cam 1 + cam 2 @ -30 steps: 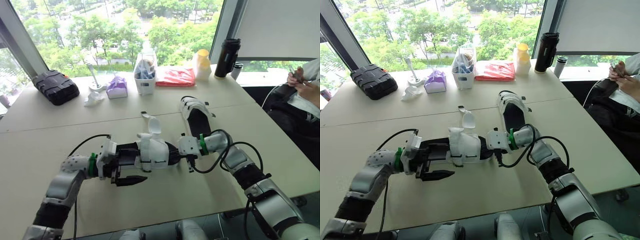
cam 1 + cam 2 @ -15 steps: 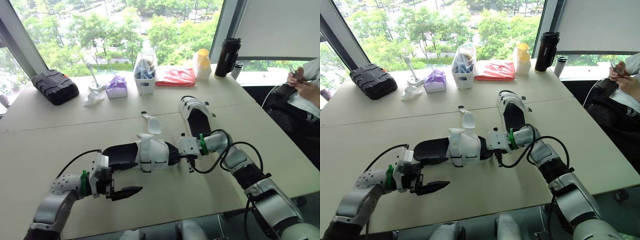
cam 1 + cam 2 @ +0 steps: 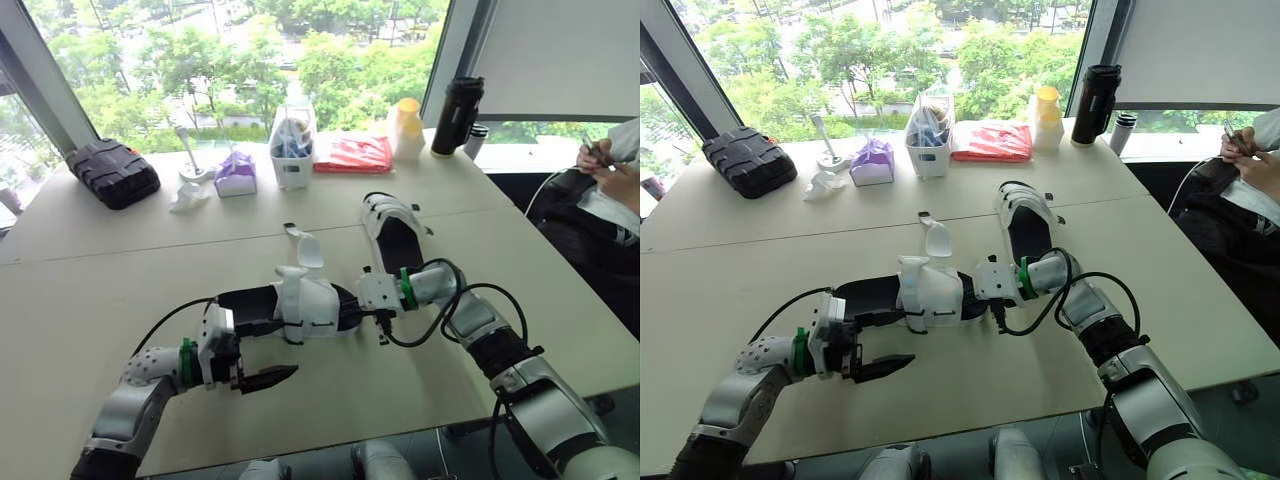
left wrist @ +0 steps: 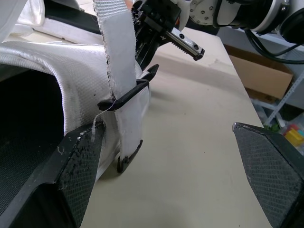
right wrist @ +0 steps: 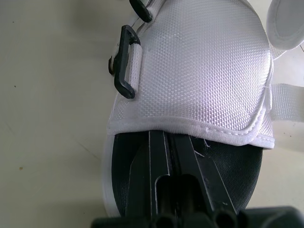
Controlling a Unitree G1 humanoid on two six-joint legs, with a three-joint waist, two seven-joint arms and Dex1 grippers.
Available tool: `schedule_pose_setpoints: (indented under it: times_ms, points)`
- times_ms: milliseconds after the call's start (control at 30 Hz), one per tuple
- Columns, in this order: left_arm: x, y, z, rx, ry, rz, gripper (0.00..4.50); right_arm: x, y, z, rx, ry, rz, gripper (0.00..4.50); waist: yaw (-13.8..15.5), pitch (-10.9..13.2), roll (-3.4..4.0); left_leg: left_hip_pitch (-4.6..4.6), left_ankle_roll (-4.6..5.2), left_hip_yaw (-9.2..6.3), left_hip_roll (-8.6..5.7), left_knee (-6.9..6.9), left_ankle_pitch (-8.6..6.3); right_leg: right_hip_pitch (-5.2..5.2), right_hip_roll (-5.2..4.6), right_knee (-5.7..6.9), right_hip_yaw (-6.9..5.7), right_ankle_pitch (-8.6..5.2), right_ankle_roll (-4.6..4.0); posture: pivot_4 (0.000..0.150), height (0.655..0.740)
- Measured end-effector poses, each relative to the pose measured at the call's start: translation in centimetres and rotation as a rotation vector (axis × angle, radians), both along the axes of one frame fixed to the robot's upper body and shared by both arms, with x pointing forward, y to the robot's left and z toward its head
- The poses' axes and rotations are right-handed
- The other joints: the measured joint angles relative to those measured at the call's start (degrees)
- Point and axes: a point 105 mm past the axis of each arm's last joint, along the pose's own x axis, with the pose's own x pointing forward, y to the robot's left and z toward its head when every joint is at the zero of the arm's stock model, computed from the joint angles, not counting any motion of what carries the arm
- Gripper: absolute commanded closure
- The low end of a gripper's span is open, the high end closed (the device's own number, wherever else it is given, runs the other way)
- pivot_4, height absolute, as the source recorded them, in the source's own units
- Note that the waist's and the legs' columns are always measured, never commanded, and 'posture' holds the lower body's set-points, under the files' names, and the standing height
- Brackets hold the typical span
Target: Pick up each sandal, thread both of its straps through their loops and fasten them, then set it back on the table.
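A white sandal with a black sole (image 3: 295, 303) lies across the middle of the table (image 3: 120, 270). One strap (image 3: 305, 248) sticks up loose. My right gripper (image 3: 350, 300) is shut on its toe end, the fingers (image 5: 166, 161) reaching under the white upper beside two black loops (image 5: 126, 61). At the heel side my left gripper (image 3: 272, 350) stands open. One of its fingers (image 4: 71, 175) is against the sandal's side, the other finger (image 4: 275, 171) is over bare table. A strap with its loop (image 4: 128, 92) hangs between them. The second sandal (image 3: 395, 232) lies behind, straps fastened.
Along the far edge stand a black case (image 3: 112, 172), a purple tissue pack (image 3: 235, 172), a clear bin (image 3: 292, 145), a red bag (image 3: 350, 153), a yellow bottle (image 3: 405, 125) and a black flask (image 3: 455, 115). A person (image 3: 610, 180) sits at the right.
My left gripper moved away from the sandal's heel, drew back toward the front edge, then came in again beside the sandal. The sandal and the right gripper stayed put.
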Motion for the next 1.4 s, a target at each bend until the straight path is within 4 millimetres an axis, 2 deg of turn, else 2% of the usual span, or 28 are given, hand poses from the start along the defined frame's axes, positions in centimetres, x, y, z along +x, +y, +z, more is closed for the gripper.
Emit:
schedule_pose_setpoints:
  times_ms: [33,133,333,367,400,500,1100,1267,1400]
  points:
    - [0.0,0.0,0.0,0.0,0.002,-0.001,0.04,0.0,0.0,0.0,0.0,0.0,0.0,4.5,0.0,0.0,0.0,0.0,0.0,0.0,0.0,0.0,0.0,0.01,0.0,0.0,0.0,0.0,0.0,0.15,0.74]
    - [0.0,-0.1,-0.1,0.003,0.002,0.002,0.81,0.0,-0.1,0.0,-0.002,0.0,-0.001,4.5,0.1,0.0,0.0,0.0,0.0,0.0,-0.01,0.01,0.0,0.02,-0.01,-0.01,0.0,0.0,0.0,0.15,0.74]
    - [-0.1,-0.7,-0.6,0.0,0.033,-0.011,3.86,0.1,-0.2,0.0,-0.001,0.0,-0.008,4.5,0.1,0.0,0.0,-0.03,0.0,-0.01,-0.03,-0.01,0.0,0.02,-0.04,-0.07,0.0,0.01,0.01,0.15,0.74]
    - [-0.4,-1.1,-0.7,-0.001,0.043,-0.029,4.3,0.2,-0.1,0.1,-0.001,-0.002,-0.008,4.5,0.1,0.0,0.01,-0.03,0.0,0.0,-0.04,-0.02,0.0,0.02,-0.06,-0.09,0.0,0.01,0.02,0.15,0.74]
    - [-0.6,-1.6,-1.0,-0.007,0.059,-0.048,4.41,0.2,-0.1,0.1,-0.001,-0.003,-0.007,4.5,0.1,0.0,0.01,-0.04,0.0,0.0,-0.04,-0.03,0.0,0.02,-0.07,-0.12,0.0,0.01,0.02,0.15,0.74]
    - [-0.9,-2.1,-1.3,-0.008,0.078,-0.067,4.41,0.1,0.0,0.1,0.001,-0.003,-0.005,4.5,0.0,0.0,0.0,-0.04,0.0,0.0,-0.03,-0.07,0.0,-0.02,-0.06,-0.12,0.0,0.02,0.02,0.15,0.74]
    - [-0.4,-1.5,-2.1,0.037,0.096,0.016,4.41,0.2,0.0,0.1,0.002,-0.002,-0.005,4.5,0.0,0.0,0.0,-0.03,0.0,-0.01,-0.02,-0.07,0.0,-0.01,-0.04,-0.12,-0.02,0.02,0.02,0.15,0.74]
    - [-3.2,0.2,-2.6,0.13,0.168,-0.068,4.41,0.1,0.2,0.1,0.002,-0.001,0.002,4.5,-0.2,0.0,0.02,0.01,0.0,0.0,0.02,-0.2,0.0,-0.04,0.0,-0.12,-0.02,0.0,0.01,0.15,0.74]
    - [-4.0,0.4,-2.6,0.153,0.181,-0.098,4.41,0.1,0.2,0.1,0.002,-0.001,0.001,4.5,-0.1,0.0,0.02,0.0,0.0,0.02,0.02,-0.2,0.0,-0.04,-0.01,-0.13,-0.02,-0.01,-0.01,0.15,0.74]
